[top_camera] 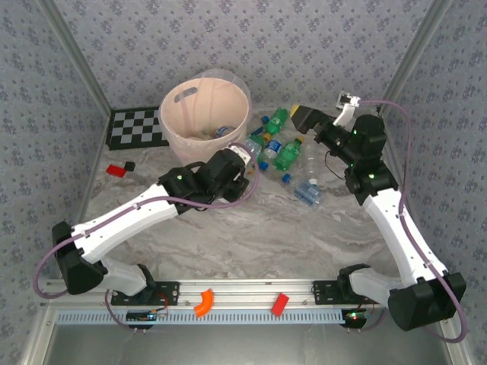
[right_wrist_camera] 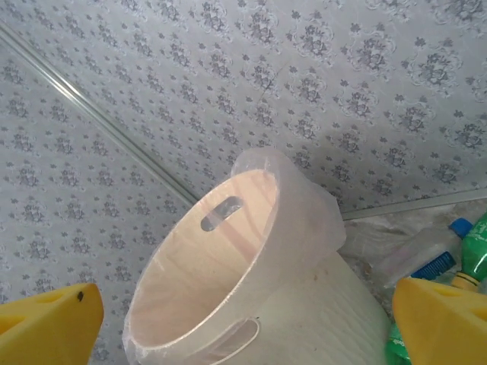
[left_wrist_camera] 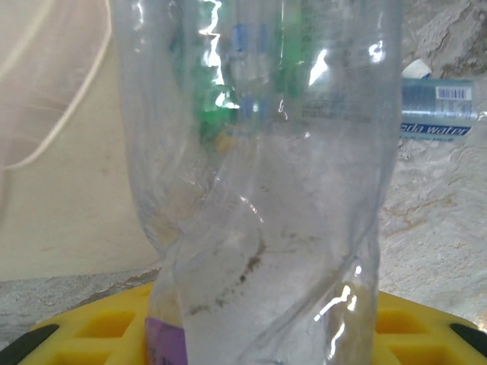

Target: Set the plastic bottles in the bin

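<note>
Clear plastic, squashed and twisted: that's one bottle, clenched tight in the left gripper just beside the bin. I'd say it's squeezed that hard so it can't slip on the lift over the rim. The right gripper hangs empty with its jaws spread wide above the other bottles, which are heaped on the table right of the bin. It points level, not down for a pick.
</note>
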`<state>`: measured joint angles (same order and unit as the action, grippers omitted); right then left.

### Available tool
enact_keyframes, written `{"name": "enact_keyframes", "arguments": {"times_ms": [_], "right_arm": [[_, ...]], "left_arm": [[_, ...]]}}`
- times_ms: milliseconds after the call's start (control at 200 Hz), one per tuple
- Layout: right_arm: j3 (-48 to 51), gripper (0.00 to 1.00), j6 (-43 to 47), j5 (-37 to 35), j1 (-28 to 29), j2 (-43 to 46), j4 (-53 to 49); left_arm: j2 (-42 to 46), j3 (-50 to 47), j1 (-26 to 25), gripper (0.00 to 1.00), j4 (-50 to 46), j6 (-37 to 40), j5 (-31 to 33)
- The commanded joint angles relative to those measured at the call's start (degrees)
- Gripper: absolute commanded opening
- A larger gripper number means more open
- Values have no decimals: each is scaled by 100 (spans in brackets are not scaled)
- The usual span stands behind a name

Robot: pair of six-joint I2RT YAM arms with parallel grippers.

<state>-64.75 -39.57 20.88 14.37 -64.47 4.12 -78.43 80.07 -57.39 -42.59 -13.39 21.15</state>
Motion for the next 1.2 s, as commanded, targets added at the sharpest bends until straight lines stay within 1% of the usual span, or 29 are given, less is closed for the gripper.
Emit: {"name": "enact_keyframes", "arguments": {"times_ms": [0,60,130,150,200,345,460,585,700,855,995,1085,1194], "right_arm": [[-97,99,212,193,100,98,-37],[6,99,300,223,163,166,53],[-91,99,301,211,171,213,-97],[-120,99,510,226,170,226,-125],[-167,99,593,249,176,272,-211],[-154,100,585,309,226,288,-157],[-181,99,569,320,328,179,-140],[-230,100,614,311,484,80,-133],[-300,100,776,264,640,66,-204],[-307,100,807,243,707,89,-245],[-307,100,854,202,770,149,-269],[-306,100,859,205,799,154,-272],[-301,100,863,232,877,121,-276]], "left_arm": [[238,282,23,46,-234,-176,174],[258,404,75,46,-329,-228,230],[284,560,176,46,-420,-299,210],[296,583,216,46,-438,-304,164],[328,676,286,46,-473,-314,113],[456,903,446,46,-506,-362,15],[521,1160,668,46,-622,-444,-41],[599,1354,1026,45,-665,-580,-148],[559,1520,1544,45,-601,-762,-470],[237,2048,2212,44,-594,-1091,-908],[-156,2589,2669,44,-445,-1280,-1413],[-526,3043,2904,44,-542,-1311,-1587],[-1002,3613,3028,45,-635,-1198,-1700]]}}
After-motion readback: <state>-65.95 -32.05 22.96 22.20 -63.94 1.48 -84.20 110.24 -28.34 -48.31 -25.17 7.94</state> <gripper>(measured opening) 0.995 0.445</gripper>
